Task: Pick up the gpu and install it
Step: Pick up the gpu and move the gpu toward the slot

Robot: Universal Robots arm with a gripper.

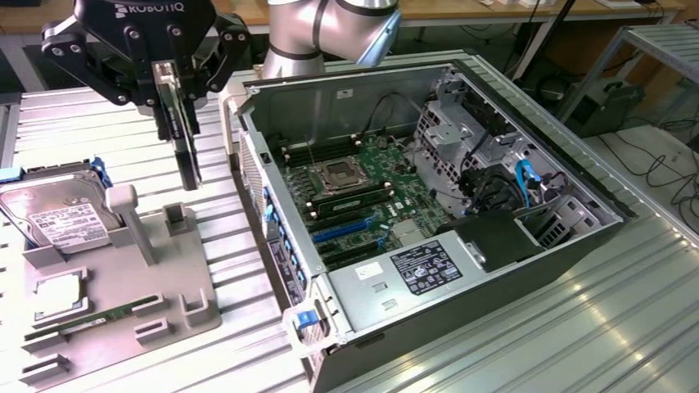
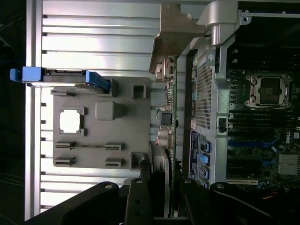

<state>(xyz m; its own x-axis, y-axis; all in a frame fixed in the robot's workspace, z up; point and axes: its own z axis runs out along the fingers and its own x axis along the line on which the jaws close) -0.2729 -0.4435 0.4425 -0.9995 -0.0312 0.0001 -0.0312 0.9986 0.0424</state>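
The ribbed table was pale metal with a dull sheen; the tray at lower left, matt grey plastic (smooth-faced); the computer case and the gpu bracket, bare sheet metal.

White lettering reading "ROBOTIQ" stands on the black housing of the pincer, just above its fingers. Below it, the white label on the boxy silver hard drive and the dark label on the grey metal power supply box carry print too small to read.
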